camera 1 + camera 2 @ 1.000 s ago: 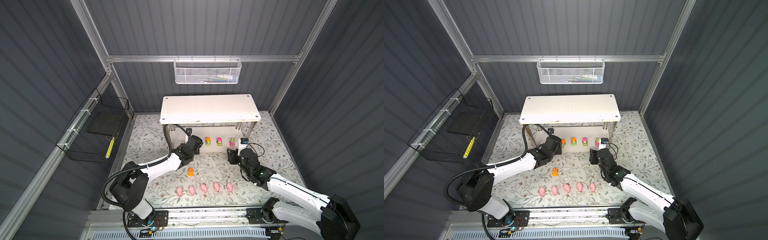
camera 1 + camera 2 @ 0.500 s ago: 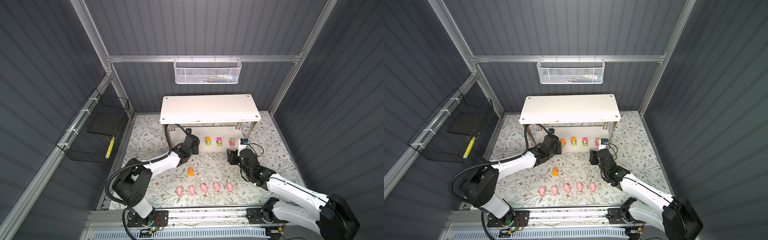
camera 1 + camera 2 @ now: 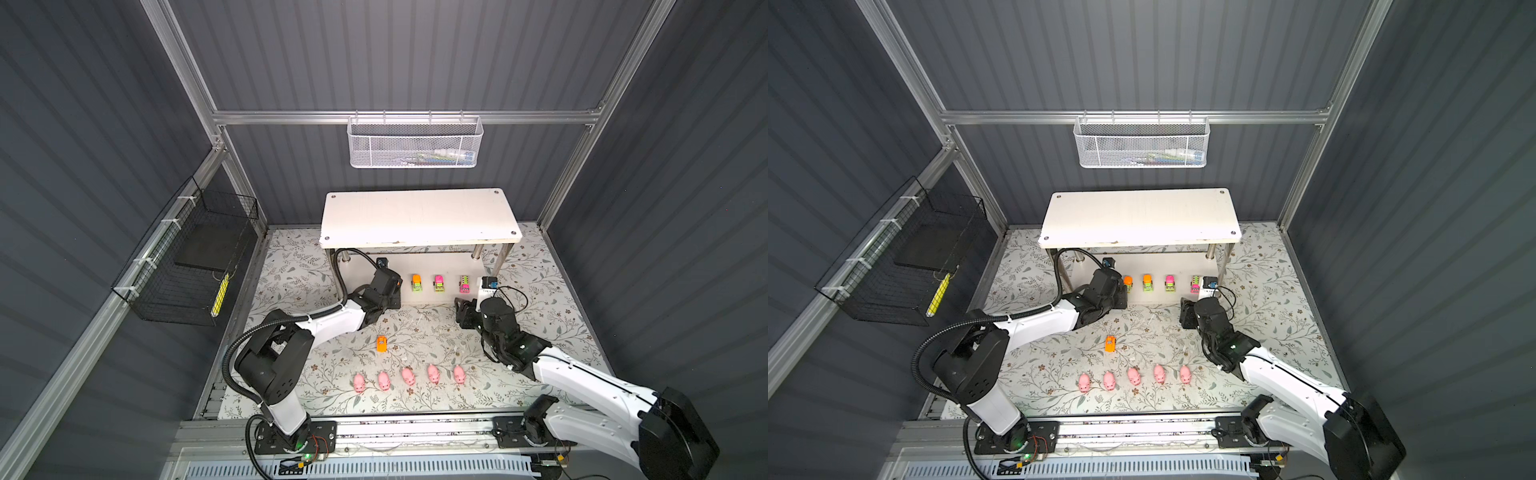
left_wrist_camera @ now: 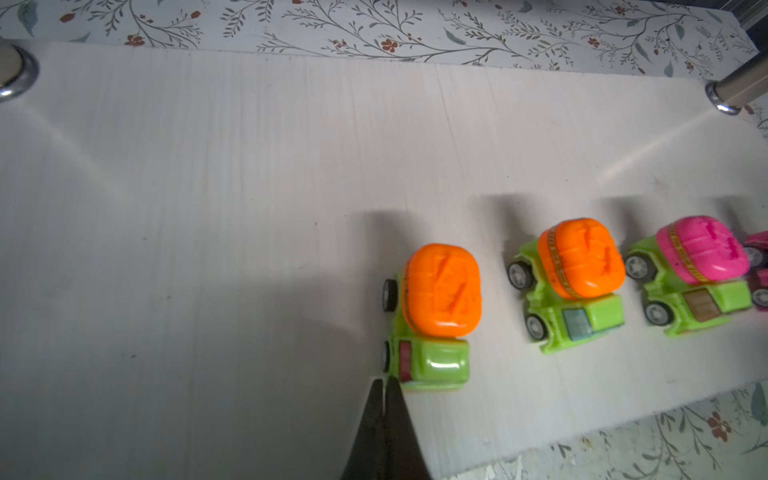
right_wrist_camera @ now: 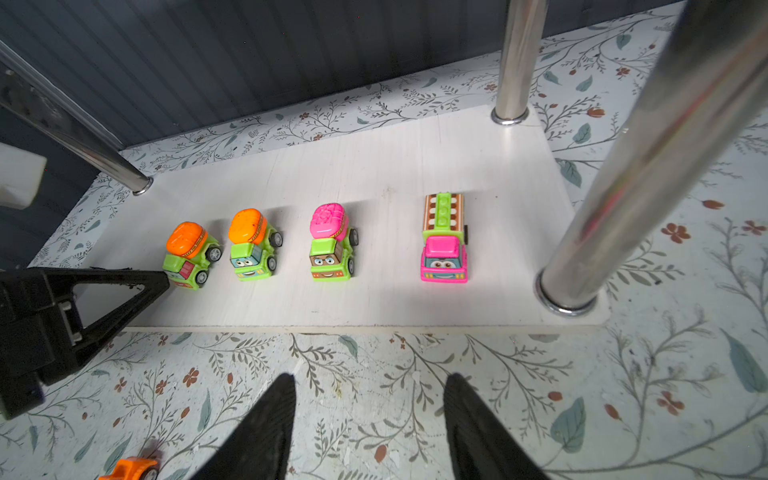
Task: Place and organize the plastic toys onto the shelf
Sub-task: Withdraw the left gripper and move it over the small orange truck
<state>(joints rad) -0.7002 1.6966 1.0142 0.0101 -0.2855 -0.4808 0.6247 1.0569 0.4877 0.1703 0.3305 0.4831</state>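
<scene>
Your left gripper [image 4: 384,384] has its jaws pressed together on nothing. Its tip sits right at the front corner of an orange-drum truck [image 4: 436,316] (you cannot tell whether it actually touches). That truck stands just ahead of the tip, on the lower board of the shelf [image 4: 208,187]. Farther along the row, away from this gripper, stand a second orange-drum truck [image 4: 577,282], a pink-drum truck [image 4: 698,270] and a pink truck [image 5: 444,245].

Your right gripper [image 5: 370,380] hovers low over the flowered mat [image 5: 623,374], jaws apart and empty, with the shelf's front edge just ahead of it.

Behind both grippers on the mat lies a small orange car [image 3: 381,344]. Farther back stands a row of five pink pigs [image 3: 408,375].
</scene>
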